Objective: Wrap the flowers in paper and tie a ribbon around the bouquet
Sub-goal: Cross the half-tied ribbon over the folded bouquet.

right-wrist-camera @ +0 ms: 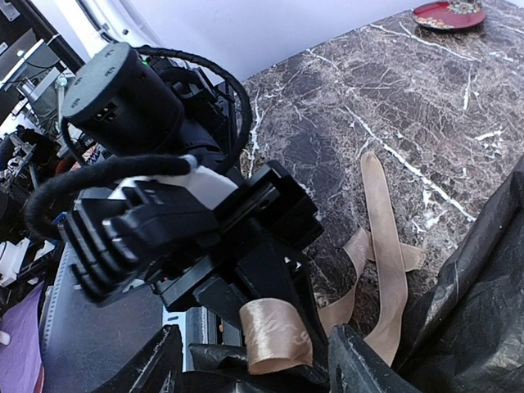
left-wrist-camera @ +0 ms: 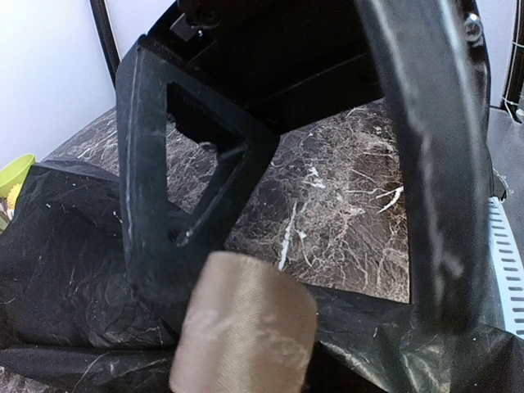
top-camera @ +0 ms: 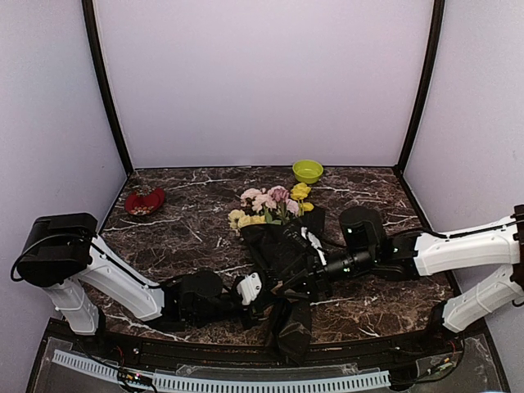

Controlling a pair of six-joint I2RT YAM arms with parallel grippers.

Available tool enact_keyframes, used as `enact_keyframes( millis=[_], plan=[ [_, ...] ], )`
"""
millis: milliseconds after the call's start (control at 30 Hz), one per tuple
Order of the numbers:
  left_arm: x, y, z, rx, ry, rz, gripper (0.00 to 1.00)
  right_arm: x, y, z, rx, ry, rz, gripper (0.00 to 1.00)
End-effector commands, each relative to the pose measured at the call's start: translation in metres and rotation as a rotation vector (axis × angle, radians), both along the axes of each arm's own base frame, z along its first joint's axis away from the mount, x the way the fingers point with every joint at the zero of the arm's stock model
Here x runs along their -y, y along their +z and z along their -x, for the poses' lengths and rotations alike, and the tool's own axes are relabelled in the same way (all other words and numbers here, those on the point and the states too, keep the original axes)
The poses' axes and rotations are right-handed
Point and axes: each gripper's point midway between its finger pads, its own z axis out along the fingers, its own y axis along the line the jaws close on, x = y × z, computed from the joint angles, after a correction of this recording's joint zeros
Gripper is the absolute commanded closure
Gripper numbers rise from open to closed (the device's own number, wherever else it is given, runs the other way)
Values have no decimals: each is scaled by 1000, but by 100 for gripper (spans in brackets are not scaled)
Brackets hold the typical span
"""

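The bouquet lies mid-table: pink and yellow flowers [top-camera: 270, 203] stick out of the top of the black crinkly paper [top-camera: 286, 246]. My left gripper [top-camera: 270, 288] is shut at the paper's narrow lower part, and a loop of the beige ribbon [right-wrist-camera: 274, 332] is folded over its tips [left-wrist-camera: 246, 336]. More ribbon [right-wrist-camera: 385, 237] trails across the table beside the paper [right-wrist-camera: 483, 303]. My right gripper [right-wrist-camera: 258, 368] is open, and its fingers [left-wrist-camera: 151, 205] straddle the left gripper's ribbon-covered tips. Whether they touch cannot be told.
A green bowl [top-camera: 308, 170] sits at the back centre and a red dish [top-camera: 145, 201] at the back left. The dark marbled table [left-wrist-camera: 344, 188] shows past the paper's edge. Both arms crowd the near middle.
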Motion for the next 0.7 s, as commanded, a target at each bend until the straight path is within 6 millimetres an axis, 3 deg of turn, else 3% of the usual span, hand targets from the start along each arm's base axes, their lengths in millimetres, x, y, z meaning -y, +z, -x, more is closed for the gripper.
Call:
enact_keyframes(
  millis=[0, 67, 167, 200, 333, 467, 533, 667],
  plan=[
    [1, 22, 0, 3, -6, 64, 100, -12, 8, 2, 0, 33, -56, 41],
    [0, 22, 0, 1, -6, 62, 100, -14, 7, 5, -12, 50, -60, 51],
    [-1, 21, 0, -5, -7, 58, 100, -16, 2, 9, -35, 73, -45, 85],
    [-2, 22, 0, -6, -5, 59, 100, -15, 0, 10, -47, 75, -36, 92],
    [-5, 19, -1, -21, 5, 45, 97, -11, 3, 6, -62, 41, -37, 100],
    [-13, 21, -1, -69, 30, 18, 42, -7, 2, -10, -63, -38, -18, 100],
    [-20, 25, -1, -103, 47, 2, 29, -5, 3, -14, -53, -67, -19, 100],
    [-39, 31, 3, -200, 70, -39, 21, -4, 3, -19, -49, -90, -15, 100]
  ],
)
